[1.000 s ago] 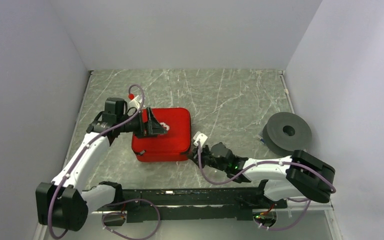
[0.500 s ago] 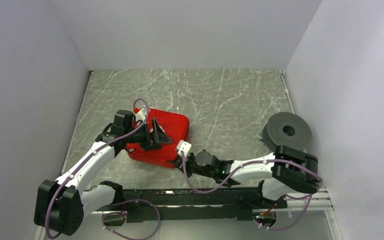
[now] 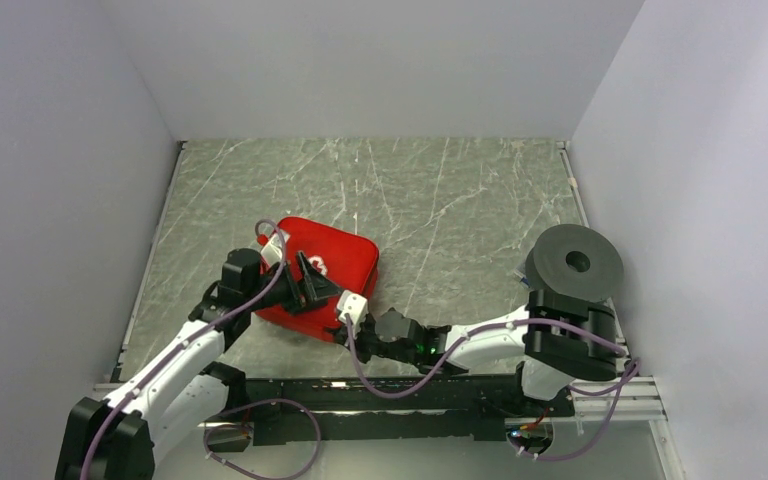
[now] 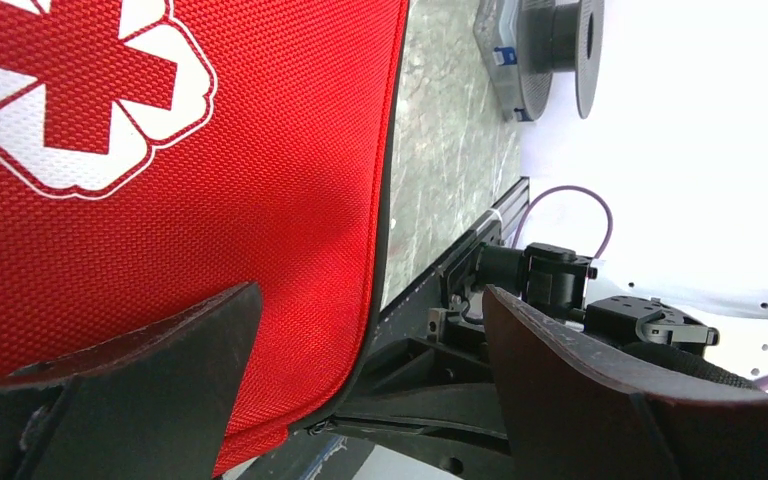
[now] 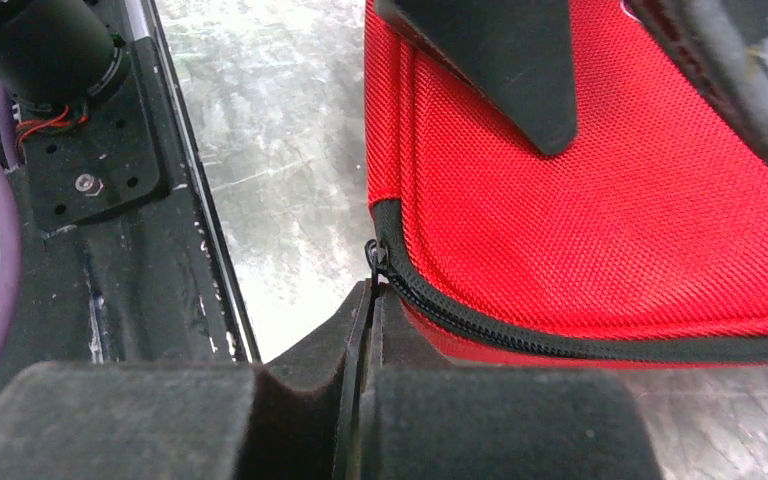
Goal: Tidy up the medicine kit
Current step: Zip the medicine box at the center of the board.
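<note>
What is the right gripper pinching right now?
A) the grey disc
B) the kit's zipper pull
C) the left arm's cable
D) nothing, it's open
B: the right wrist view shows the right gripper closed on the zipper pull at the corner of the medicine kit.

Cut by frame edge, left wrist view: cross emblem (image 4: 110,80), grey disc (image 4: 558,45). Masked from above by left pincer (image 3: 322,278): much of emblem on medicine kit (image 3: 348,256). Buried between right pincer (image 5: 368,300) pads: zip pull (image 5: 371,262).
</note>
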`<state>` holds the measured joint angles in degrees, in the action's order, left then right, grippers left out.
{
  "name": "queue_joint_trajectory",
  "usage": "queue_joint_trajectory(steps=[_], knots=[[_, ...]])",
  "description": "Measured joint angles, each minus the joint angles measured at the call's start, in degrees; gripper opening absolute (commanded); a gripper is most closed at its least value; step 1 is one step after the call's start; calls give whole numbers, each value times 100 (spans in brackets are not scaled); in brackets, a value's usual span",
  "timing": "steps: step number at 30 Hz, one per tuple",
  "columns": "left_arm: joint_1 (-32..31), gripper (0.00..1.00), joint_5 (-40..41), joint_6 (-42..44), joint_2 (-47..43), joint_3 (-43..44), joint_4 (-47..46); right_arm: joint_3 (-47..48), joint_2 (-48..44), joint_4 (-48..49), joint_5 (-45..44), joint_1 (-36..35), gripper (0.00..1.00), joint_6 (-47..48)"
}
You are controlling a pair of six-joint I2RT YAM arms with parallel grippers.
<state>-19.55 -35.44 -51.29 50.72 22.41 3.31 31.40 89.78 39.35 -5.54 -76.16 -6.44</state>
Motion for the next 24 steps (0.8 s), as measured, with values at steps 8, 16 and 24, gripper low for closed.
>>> queue_joint_trajectory(steps=[8, 16, 24], knots=[[-28, 91, 203, -232, -538, -553, -544, -380, -772, -415, -192, -22, 0, 153], [-37, 90, 289, -273, -855, -804, -723, -669, -1290, -702, -501, 26, 0, 197], [-37, 90, 334, -297, -942, -852, -741, -741, -1320, -682, -619, 105, 0, 216]])
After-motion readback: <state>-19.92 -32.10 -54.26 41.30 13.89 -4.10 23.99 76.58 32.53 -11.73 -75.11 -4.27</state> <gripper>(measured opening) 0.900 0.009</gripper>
